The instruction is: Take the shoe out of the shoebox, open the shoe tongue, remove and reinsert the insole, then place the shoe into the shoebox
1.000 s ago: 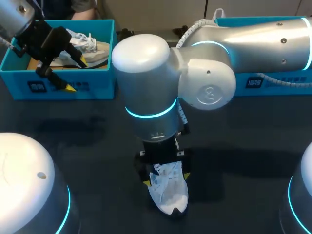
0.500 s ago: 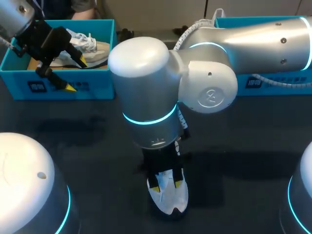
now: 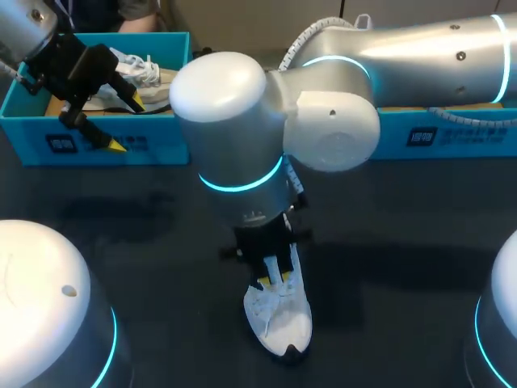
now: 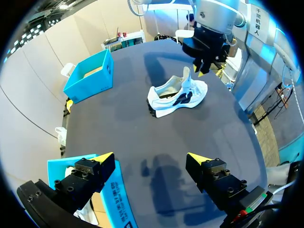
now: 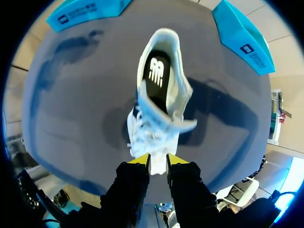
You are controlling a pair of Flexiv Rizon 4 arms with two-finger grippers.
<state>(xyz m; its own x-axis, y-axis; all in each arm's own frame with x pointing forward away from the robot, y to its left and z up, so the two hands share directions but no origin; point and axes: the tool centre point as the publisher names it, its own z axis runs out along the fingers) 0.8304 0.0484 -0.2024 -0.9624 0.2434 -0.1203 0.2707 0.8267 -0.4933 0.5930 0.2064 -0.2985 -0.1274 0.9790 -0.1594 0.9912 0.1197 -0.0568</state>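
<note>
A white shoe [image 3: 283, 323] with a black insole [image 5: 156, 76] lies on the dark table near its front edge, toe toward me. Its tongue [image 4: 185, 78] stands up. My right gripper [image 3: 275, 282] comes down from above onto the shoe's throat, and its yellow tips [image 5: 140, 159] sit close together, shut on the tongue by the laces. The shoe [image 5: 159, 118] stretches away ahead of those fingers, heel farthest. My left gripper [image 3: 128, 123] hangs open over the front wall of the left blue shoebox [image 3: 97, 141], holding nothing.
A second pale shoe [image 3: 149, 77] lies inside the left shoebox. Another blue box [image 3: 452, 133] stands at the back right, partly behind my right arm. Dark table spreads around the shoe [image 4: 175, 95] on all sides.
My right gripper's fingers went from wide apart astride the shoe to nearly together at the tongue, and its arm shifted slightly left. The left arm has not moved.
</note>
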